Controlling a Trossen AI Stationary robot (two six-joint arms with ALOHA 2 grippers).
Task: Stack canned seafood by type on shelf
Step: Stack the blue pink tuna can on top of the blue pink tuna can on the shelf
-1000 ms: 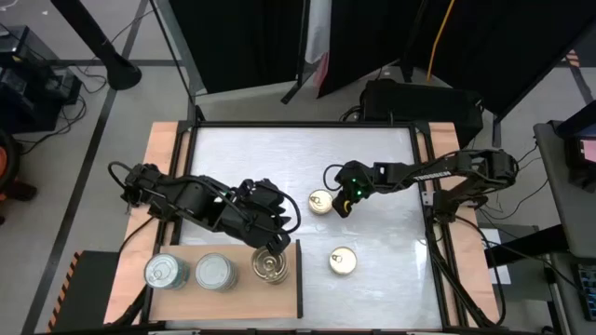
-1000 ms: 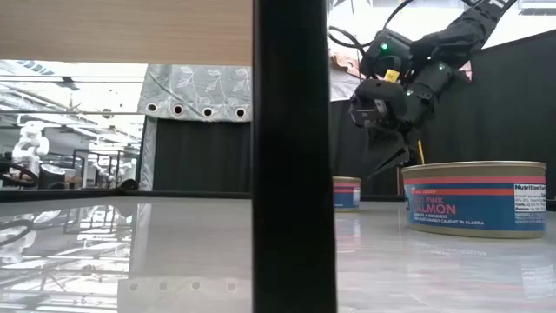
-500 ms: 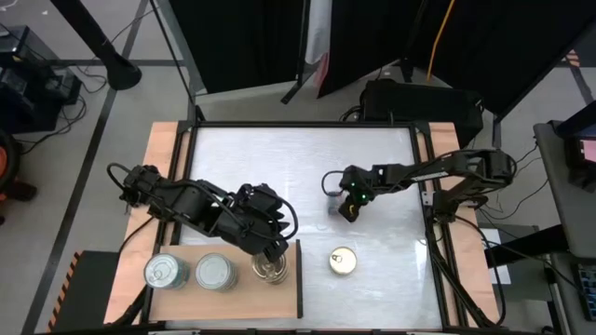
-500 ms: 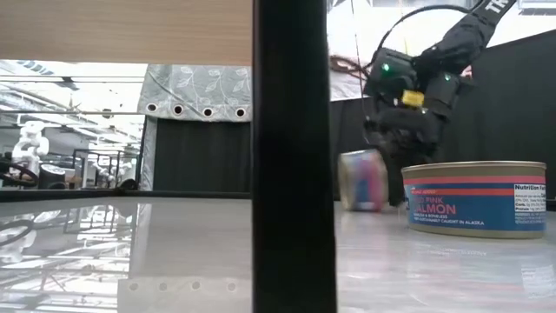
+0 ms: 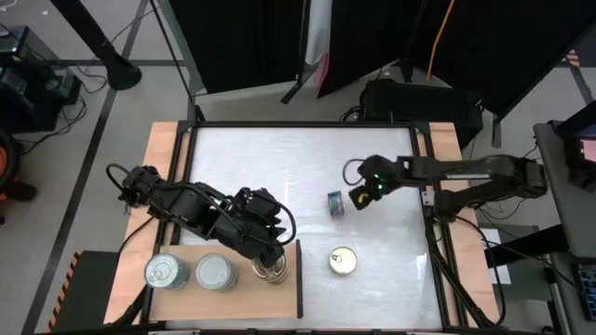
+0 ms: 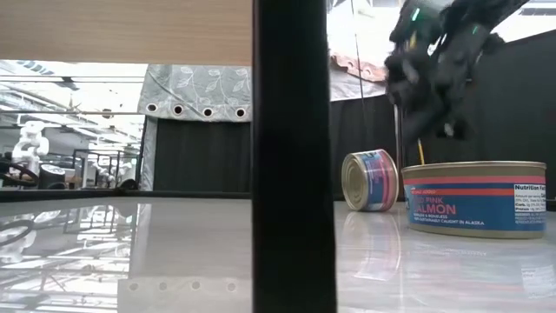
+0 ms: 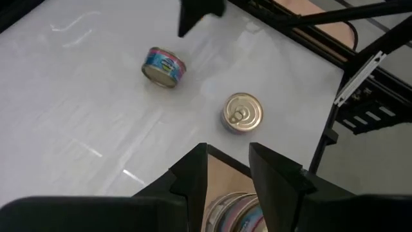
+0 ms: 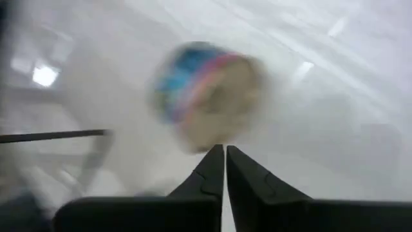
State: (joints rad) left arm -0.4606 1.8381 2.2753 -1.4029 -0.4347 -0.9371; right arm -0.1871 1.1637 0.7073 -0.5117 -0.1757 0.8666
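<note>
Tipped tin [image 5: 334,203] lies on its rim-side near the middle of the tabletop, blue-and-pink label up, lid facing sideways; free to roll. A second tin [image 5: 342,261], gold pull-tab lid up, sits flat toward the near edge, well apart from it. Shelf [image 5: 293,279] at the near left corner carries three spots: two silver-lidded tins [image 5: 168,272] [image 5: 215,272] and a stack [image 5: 271,270] at the board's right end.

Handling, as judged: rigid metal, smooth and slippery on the wall, dense for its size. The tipped one needs a pinch across its flat faces, or righting first; the upright one takes a grip across the wall.

Right gripper [image 5: 358,197] hangs just beside the tipped tin, fingers pressed together, holding nothing. Left gripper [image 7: 228,169] hovers over the stack, fingers part open; whether they touch the top tin cannot be told.
</note>
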